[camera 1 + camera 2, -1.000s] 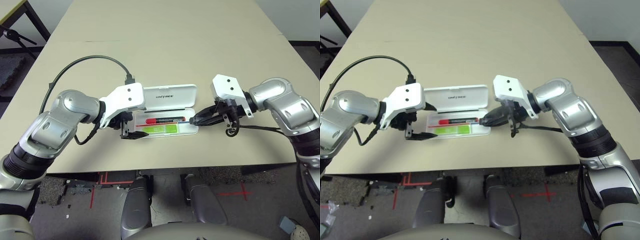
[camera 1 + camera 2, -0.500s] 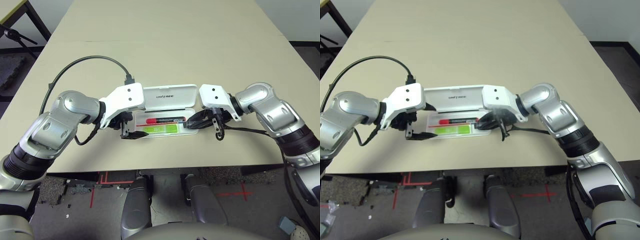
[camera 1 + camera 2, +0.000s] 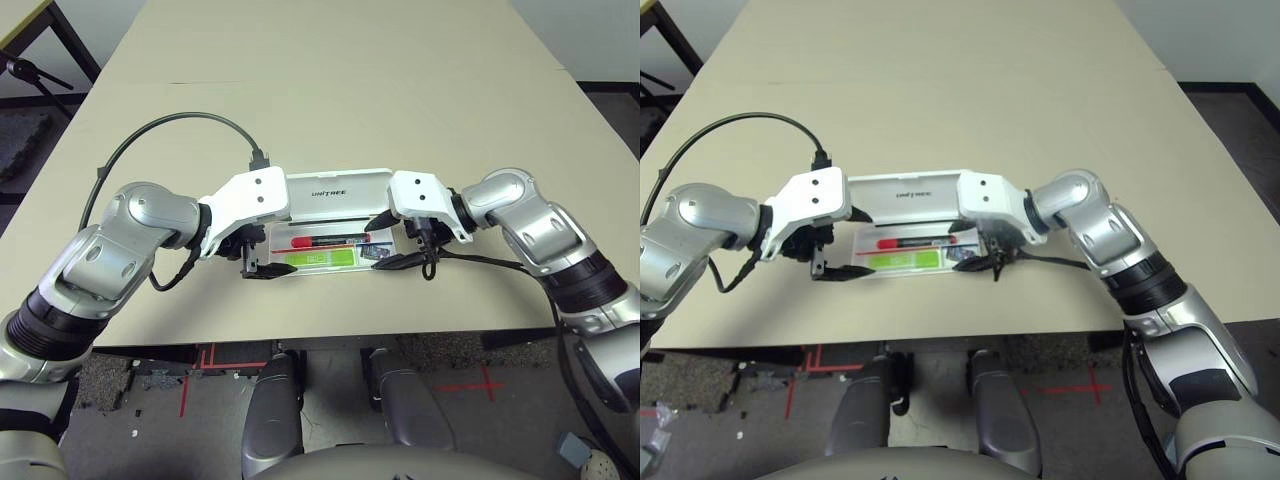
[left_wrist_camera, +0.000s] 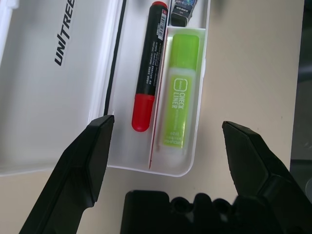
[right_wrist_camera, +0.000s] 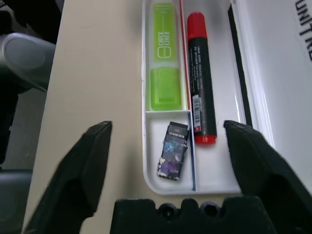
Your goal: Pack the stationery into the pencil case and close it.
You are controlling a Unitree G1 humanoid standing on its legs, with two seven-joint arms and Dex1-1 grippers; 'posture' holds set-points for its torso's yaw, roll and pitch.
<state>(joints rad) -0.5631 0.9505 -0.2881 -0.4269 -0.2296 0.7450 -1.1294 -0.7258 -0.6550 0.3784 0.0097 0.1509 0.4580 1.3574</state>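
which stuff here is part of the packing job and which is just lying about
Part of the job:
pencil case, lid open
lime-green marker, in the tray
red marker, in the tray
small dark block, in the tray's end compartment

Lying about:
black cable on the table

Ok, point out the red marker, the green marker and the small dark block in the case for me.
red marker (image 5: 201,83), right wrist view, middle of its black barrel.
green marker (image 4: 179,92), left wrist view, on its white label.
small dark block (image 5: 173,151), right wrist view, centre of its top face.
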